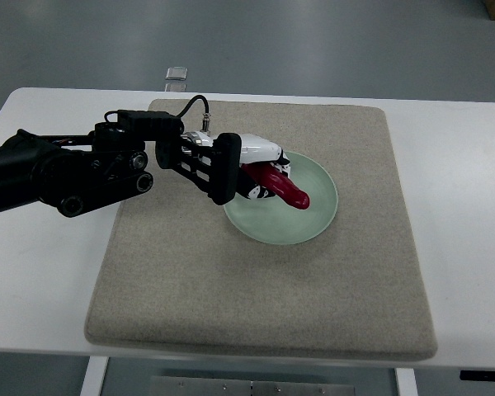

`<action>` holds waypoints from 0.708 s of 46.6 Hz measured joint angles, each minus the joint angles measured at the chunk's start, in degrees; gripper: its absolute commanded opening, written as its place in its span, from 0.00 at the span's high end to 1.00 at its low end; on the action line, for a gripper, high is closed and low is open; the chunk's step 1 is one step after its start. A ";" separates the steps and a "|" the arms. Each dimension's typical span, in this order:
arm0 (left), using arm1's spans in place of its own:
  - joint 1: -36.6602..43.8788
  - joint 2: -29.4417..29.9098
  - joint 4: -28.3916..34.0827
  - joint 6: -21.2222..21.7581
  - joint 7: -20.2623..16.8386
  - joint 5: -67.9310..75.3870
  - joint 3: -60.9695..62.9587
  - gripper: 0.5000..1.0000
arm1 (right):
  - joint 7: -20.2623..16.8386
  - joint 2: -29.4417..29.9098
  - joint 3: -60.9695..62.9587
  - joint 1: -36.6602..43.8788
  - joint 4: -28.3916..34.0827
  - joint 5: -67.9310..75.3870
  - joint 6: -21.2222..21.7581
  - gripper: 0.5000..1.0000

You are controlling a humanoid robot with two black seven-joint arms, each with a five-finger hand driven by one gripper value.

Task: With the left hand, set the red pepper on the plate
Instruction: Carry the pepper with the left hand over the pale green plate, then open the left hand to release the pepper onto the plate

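Red pepper (285, 186) lying over the pale green plate (313, 223), its tip pointing toward the plate's right side, its left end wrapped by the fingers of the left hand (246, 169). Fingers curled closed on that end. Black arm reaching in from the picture's left. Plate resting on a beige mat (256, 289) atop the white worktop (462, 206).

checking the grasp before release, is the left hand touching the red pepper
Touching. The top view shows the left hand with its fingers closed around the stem end of the red pepper, which sticks out over the plate.
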 measured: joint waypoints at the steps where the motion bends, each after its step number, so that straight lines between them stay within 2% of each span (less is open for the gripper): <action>1: 0.00 0.00 0.15 0.00 0.00 0.00 0.00 0.16 | 0.00 0.00 0.00 -0.01 -0.01 0.00 0.00 0.14; 4: 0.00 -0.01 0.28 0.00 0.00 0.00 0.00 0.08 | 0.00 0.00 0.00 0.00 -0.03 0.00 -0.01 0.14; 12: 0.09 -0.01 0.28 0.00 0.00 -0.06 0.00 0.07 | 0.00 0.00 0.00 -0.01 -0.01 0.00 -0.02 0.14; 15: 0.06 -0.01 0.24 0.00 0.00 -0.42 -0.01 0.02 | 0.00 0.00 0.00 -0.01 0.00 0.00 -0.02 0.14; 24: -0.16 1.14 0.19 0.50 0.00 -2.56 -1.04 0.02 | 0.00 0.00 0.00 -0.01 -0.03 0.00 0.00 0.14; 33: -0.36 3.39 2.34 1.15 0.01 -18.51 -3.86 0.01 | 0.00 0.00 0.00 0.00 -0.02 0.00 0.01 0.14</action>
